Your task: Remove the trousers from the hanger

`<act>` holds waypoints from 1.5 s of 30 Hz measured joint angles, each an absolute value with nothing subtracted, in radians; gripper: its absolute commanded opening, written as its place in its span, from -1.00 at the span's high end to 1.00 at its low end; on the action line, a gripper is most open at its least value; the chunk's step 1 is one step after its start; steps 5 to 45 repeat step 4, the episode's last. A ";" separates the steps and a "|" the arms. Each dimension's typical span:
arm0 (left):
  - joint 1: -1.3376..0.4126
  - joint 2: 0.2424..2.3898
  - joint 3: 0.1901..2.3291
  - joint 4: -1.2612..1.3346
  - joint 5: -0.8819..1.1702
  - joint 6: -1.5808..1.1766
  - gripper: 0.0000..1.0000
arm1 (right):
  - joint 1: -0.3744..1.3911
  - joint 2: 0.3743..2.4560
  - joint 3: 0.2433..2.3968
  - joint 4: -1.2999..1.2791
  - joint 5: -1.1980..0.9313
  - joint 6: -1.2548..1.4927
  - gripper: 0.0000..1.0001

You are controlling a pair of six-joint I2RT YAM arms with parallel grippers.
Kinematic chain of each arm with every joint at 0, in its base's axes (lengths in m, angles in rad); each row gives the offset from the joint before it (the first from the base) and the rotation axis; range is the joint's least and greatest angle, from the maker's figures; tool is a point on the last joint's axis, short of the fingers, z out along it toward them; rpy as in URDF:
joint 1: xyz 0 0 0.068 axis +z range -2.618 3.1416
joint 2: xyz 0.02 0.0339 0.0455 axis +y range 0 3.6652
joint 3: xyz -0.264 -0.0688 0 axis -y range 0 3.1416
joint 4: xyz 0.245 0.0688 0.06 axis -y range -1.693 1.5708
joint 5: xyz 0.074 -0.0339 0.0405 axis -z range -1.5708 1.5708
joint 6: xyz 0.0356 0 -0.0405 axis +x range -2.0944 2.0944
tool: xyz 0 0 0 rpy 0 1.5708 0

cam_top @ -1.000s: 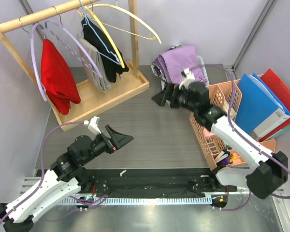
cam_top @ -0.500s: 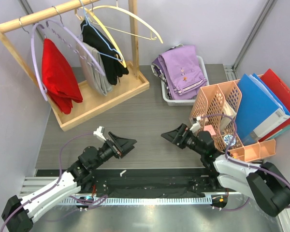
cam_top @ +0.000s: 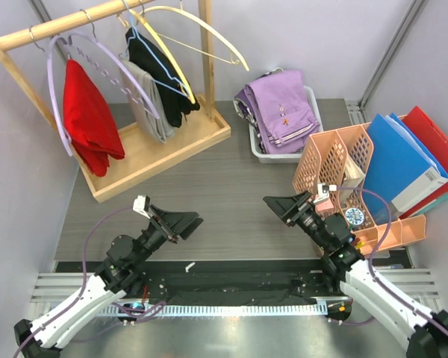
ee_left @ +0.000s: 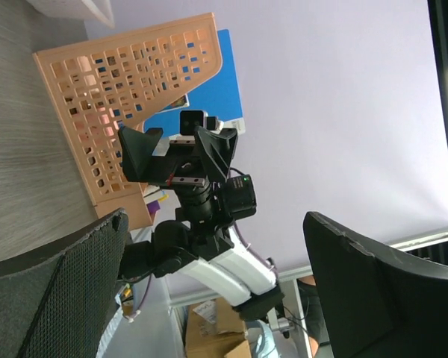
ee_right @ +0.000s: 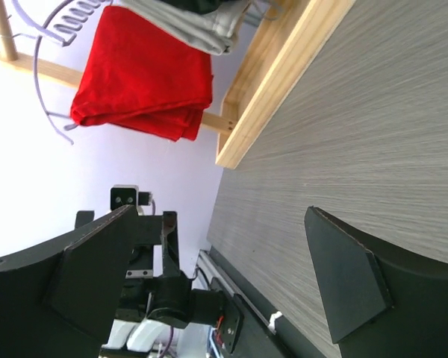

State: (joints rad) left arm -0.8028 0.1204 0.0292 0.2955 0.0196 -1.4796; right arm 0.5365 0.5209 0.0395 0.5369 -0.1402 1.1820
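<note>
The lilac trousers (cam_top: 284, 112) with small buttons lie folded in a white bin (cam_top: 257, 153) at the back, off any hanger. A darker patterned purple garment (cam_top: 245, 101) peeks out beneath them. A yellow hanger (cam_top: 201, 30) on the wooden rail hangs bare. My left gripper (cam_top: 190, 221) is raised near the table's front, open and holding nothing. My right gripper (cam_top: 276, 205) is open and faces it, beside the orange basket. In the left wrist view the open left gripper (ee_left: 216, 291) frames the right arm; the right gripper (ee_right: 216, 276) frames the left arm and bare table.
A wooden rack (cam_top: 160, 153) at the back left carries a red garment (cam_top: 89, 115) on a lilac hanger, plus grey (cam_top: 151, 112) and black (cam_top: 164, 78) garments. An orange basket (cam_top: 336, 164) and blue and red folders (cam_top: 403, 160) stand at the right.
My right arm has pulled back from the bin and dropped low toward the front edge. The left arm has turned in place, its jaws a little wider.
</note>
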 measured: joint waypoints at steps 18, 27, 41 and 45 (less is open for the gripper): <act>-0.803 0.028 0.030 0.191 0.006 -1.478 -0.99 | 0.537 0.360 0.039 0.335 -0.089 1.180 -0.99; -0.803 0.028 0.030 0.191 0.006 -1.478 -0.99 | 0.537 0.360 0.039 0.335 -0.089 1.180 -0.99; -0.803 0.028 0.030 0.191 0.006 -1.478 -0.99 | 0.537 0.360 0.039 0.335 -0.089 1.180 -0.99; -0.803 0.028 0.030 0.191 0.006 -1.478 -0.99 | 0.537 0.360 0.039 0.335 -0.089 1.180 -0.99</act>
